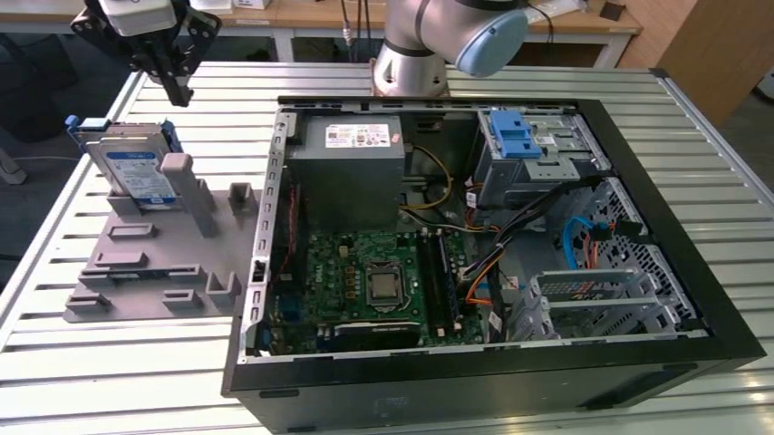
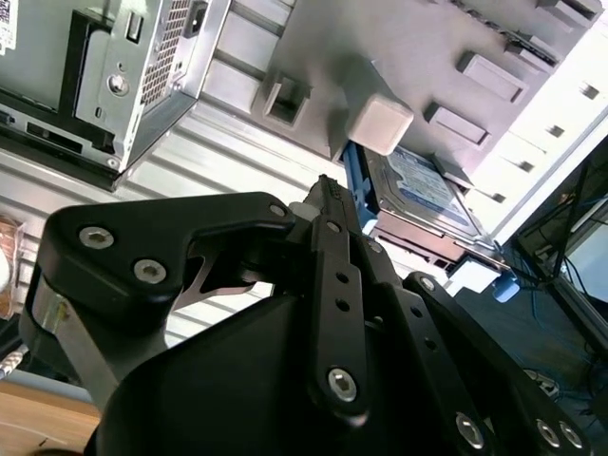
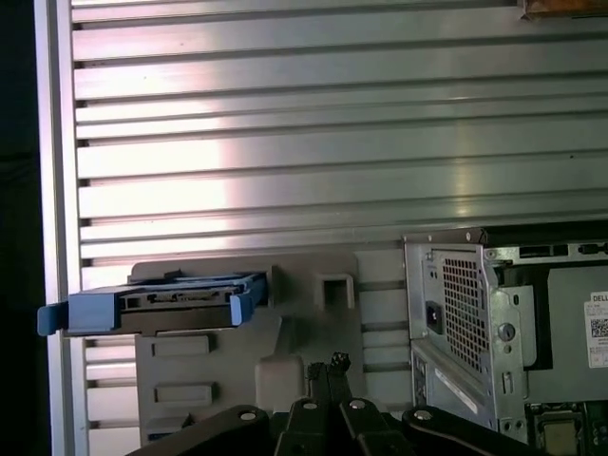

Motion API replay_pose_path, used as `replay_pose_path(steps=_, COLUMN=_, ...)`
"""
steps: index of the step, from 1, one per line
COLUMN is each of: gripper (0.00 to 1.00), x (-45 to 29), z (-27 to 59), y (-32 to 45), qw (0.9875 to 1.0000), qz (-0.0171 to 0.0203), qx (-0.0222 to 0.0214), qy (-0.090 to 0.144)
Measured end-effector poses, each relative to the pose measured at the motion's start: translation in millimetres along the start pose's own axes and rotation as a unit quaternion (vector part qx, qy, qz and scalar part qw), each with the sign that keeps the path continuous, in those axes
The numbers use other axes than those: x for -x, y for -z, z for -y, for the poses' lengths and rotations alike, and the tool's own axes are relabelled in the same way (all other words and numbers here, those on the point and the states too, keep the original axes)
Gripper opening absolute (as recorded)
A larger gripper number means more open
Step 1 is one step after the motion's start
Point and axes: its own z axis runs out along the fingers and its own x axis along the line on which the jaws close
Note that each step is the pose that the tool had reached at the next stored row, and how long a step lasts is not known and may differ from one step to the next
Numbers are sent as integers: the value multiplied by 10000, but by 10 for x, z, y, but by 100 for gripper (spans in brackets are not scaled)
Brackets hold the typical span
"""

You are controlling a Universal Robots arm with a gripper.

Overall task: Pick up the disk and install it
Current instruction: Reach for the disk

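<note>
Hovering above the disk [image 1: 130, 168], the end effector [image 1: 177, 91] hangs with its fingers clenched on nothing, tips pressed together in both wrist views. A clear gap separates tips from disk.

The disk sits below the end effector and a little off to one side of the fingertips. It stands on edge in a grey rack [image 1: 145, 263], upright beside a post. Its labelled face points sideways and its blue carrier frames the sides. In the first wrist view, the disk [image 3: 176, 302] shows edge-on, with that upper edge running parallel to the slats of the surface [image 3: 285, 142]. The long axis looks to run upward, though that is not certain.

An open computer case [image 1: 484, 399] rests on the surface beside the rack, farther from the end effector than the disk.
</note>
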Motion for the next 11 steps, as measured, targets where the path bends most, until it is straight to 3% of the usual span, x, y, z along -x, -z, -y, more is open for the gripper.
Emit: replay_pose_path(steps=11, gripper=11, x=-129, z=-21, y=-14, qw=10000, qz=-38, qx=-3, qy=-1)
